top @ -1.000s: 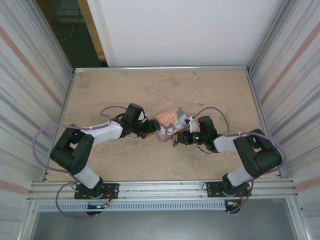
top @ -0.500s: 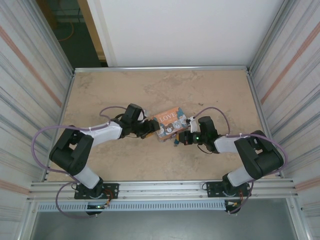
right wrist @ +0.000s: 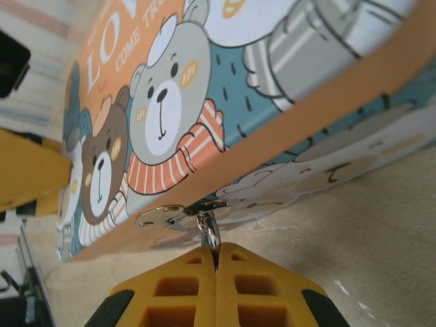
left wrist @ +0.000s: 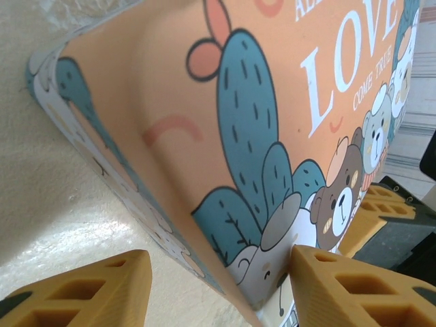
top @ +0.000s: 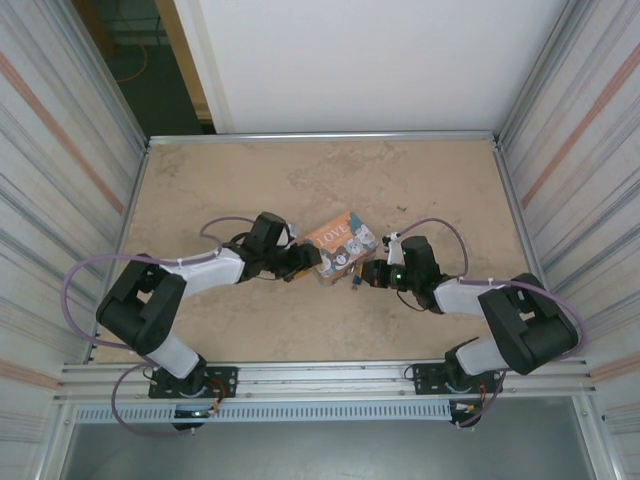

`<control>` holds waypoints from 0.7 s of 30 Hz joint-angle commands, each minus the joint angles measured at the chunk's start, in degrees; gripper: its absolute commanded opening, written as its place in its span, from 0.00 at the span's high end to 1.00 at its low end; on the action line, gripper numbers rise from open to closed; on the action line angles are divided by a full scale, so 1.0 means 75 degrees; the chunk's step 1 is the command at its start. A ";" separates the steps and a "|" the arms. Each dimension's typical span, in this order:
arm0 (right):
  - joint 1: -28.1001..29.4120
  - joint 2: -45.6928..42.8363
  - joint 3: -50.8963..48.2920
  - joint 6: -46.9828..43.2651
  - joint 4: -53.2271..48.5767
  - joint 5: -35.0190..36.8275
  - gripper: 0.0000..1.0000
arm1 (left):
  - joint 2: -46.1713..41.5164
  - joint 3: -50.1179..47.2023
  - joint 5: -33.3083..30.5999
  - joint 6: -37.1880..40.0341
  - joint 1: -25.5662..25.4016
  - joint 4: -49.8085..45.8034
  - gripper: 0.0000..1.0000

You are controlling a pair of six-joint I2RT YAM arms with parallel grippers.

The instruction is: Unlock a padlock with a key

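While between two pincers (top: 303,262) (top: 362,276), one box (top: 338,243).

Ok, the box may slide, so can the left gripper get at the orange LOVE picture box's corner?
Probably yes: a corner of the orange picture box sits between the open yellow fingers of the left gripper, with nothing in the way.

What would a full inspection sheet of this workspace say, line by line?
Surface: beige mottled table.
Job's things: LOVE box at centre; small silvery part at its clasp.
Clutter: nothing seen.
Grippers: left gripper open, astride a box corner; right gripper shut on the silvery part.
Cables: purple cables loop off both arms.
Surroundings: striped walls, white panel behind.
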 commanded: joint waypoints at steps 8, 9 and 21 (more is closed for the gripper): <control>0.0545 -0.0161 0.0174 0.1248 0.0233 0.1083 1.00 | -0.0037 -0.0109 -0.0172 -0.0195 -0.0193 -0.0273 0.44; 0.0570 -0.0088 0.0174 0.1322 0.0316 0.1103 1.00 | -0.0037 -0.0106 -0.0171 -0.0184 -0.0204 -0.0292 0.44; 0.0689 0.0298 0.0331 0.1718 0.0706 0.1580 1.00 | 0.0027 -0.0110 -0.0168 -0.0171 -0.0193 -0.0303 0.44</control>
